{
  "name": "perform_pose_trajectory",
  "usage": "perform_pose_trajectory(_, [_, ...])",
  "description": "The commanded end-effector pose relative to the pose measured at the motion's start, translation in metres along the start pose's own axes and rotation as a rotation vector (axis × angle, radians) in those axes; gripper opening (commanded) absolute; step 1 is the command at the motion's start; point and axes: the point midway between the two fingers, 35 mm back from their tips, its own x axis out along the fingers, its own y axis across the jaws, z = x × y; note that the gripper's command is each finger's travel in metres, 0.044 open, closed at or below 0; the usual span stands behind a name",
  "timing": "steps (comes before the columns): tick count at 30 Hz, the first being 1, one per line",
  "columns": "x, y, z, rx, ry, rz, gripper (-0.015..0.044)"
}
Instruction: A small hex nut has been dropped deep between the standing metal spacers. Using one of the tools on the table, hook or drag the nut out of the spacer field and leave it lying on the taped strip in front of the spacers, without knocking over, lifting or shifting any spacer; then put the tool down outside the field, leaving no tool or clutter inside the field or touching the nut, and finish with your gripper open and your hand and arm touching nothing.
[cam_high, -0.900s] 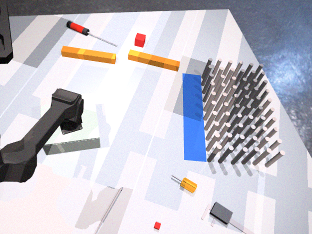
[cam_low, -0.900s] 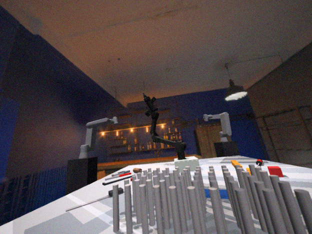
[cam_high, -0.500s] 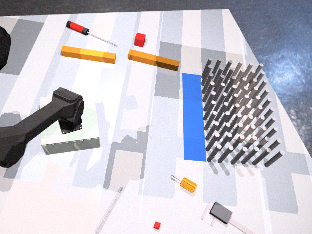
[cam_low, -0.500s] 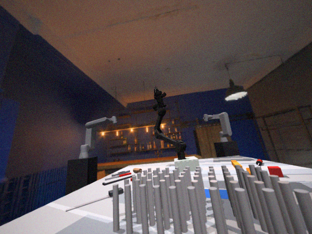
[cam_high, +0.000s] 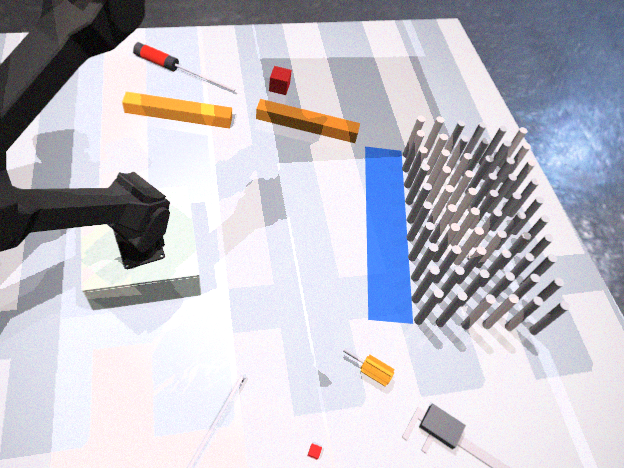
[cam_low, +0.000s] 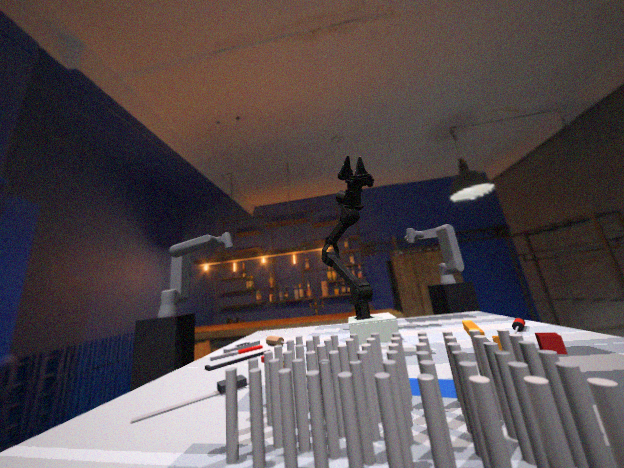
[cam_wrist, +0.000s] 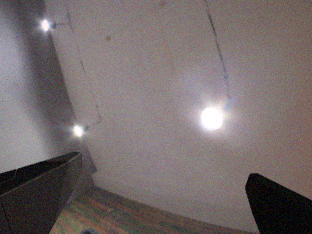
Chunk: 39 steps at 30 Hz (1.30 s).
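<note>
My gripper (cam_low: 353, 162) (cam_wrist: 167, 173) is open and empty, raised high above the table and pointing up. The standing metal spacers (cam_high: 427, 308) (cam_low: 231, 418) fill the table's far right in the top view. I cannot make out the nut among them. The blue taped strip (cam_high: 387, 231) (cam_low: 433, 387) lies along their near side, with nothing seen on it. A thin rod tool (cam_high: 216, 423) lies at the bottom. A grey-block tool (cam_high: 442, 426) (cam_low: 232, 384) with a long pale shaft, a yellow-handled screwdriver (cam_high: 377, 370) and a red-handled screwdriver (cam_high: 155, 55) lie outside the field.
Two orange bars (cam_high: 176, 109) (cam_high: 307, 120) lie between the red-handled screwdriver and the strip. A dark red cube (cam_high: 279, 80) (cam_low: 550, 343) is behind them. A small red cube (cam_high: 315, 450) lies at the bottom. The arm rises from a pale base block (cam_high: 143, 292) (cam_low: 372, 328).
</note>
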Motion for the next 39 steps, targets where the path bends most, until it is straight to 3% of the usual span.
perform_pose_trajectory(1, [0.003,0.064,-0.002,0.055,0.017,0.124,0.0440])
perform_pose_trajectory(11, [-0.023,0.230,-0.052,0.258,0.213,0.438,0.0440])
perform_pose_trajectory(21, [-0.107,0.357,-0.141,0.485,0.592,0.658,0.0440])
perform_pose_trajectory(33, [-0.268,0.429,-0.243,0.745,1.219,0.699,0.0440])
perform_pose_trajectory(39, [-0.278,0.431,-0.247,0.757,1.257,0.693,0.0440])
